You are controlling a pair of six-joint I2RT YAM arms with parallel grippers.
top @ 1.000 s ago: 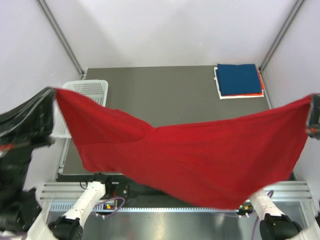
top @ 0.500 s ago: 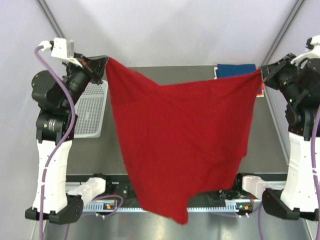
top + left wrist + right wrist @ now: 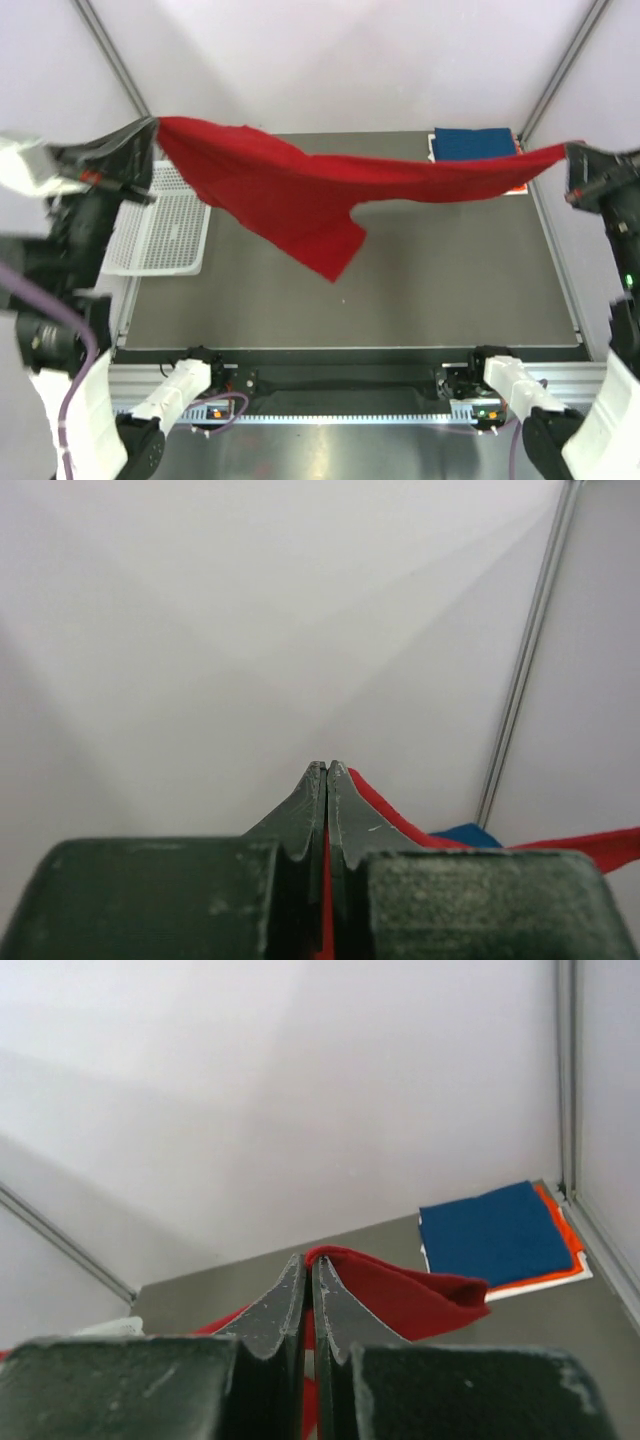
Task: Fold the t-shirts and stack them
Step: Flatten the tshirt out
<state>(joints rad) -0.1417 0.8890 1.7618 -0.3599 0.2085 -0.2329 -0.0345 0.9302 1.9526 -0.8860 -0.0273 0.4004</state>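
**Red t-shirt held stretched in the air above the table**

Two robot arms hold a large red t-shirt (image 3: 300, 190) spread between them, lifted above a dark table (image 3: 420, 290). The left gripper (image 3: 152, 130) is raised over the table's far left corner, its two fingers pinched tight on one edge of the red cloth. The right gripper (image 3: 570, 160) is raised over the table's far right side, with its fingers clamped just as tightly on the opposite edge. The shirt crosses the far half of the table as a sagging band, and a pointed flap hangs down toward the table's middle.

A folded stack lies on the table's far right corner. A dark blue t-shirt (image 3: 475, 143) is on top, with an orange t-shirt (image 3: 516, 187) and a white t-shirt (image 3: 500, 1293) showing at the edges beneath it. A white mesh basket (image 3: 165, 225) sits at the table's far left edge.
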